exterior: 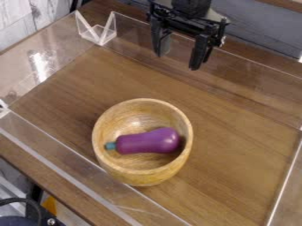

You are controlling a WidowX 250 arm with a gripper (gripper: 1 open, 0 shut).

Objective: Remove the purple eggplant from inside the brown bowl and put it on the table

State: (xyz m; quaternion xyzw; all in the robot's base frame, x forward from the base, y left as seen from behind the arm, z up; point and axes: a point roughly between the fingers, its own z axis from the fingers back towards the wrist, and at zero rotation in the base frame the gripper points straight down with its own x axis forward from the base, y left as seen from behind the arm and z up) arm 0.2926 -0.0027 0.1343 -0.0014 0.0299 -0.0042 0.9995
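The purple toy eggplant (148,141) lies inside the light-brown wooden bowl (141,165), its teal stem cap (111,146) pointing toward nine o'clock and its plump end toward three. The bowl rests on the brown wood-grain tabletop (231,146), toward six o'clock. Well apart from the eggplant, up toward twelve to one o'clock, the black jaws (181,56) hang spread wide, with nothing between them.

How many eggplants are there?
1. The eggplant lies inside the bowl, its green stem end toward the bowl's left side in the picture. No others show.
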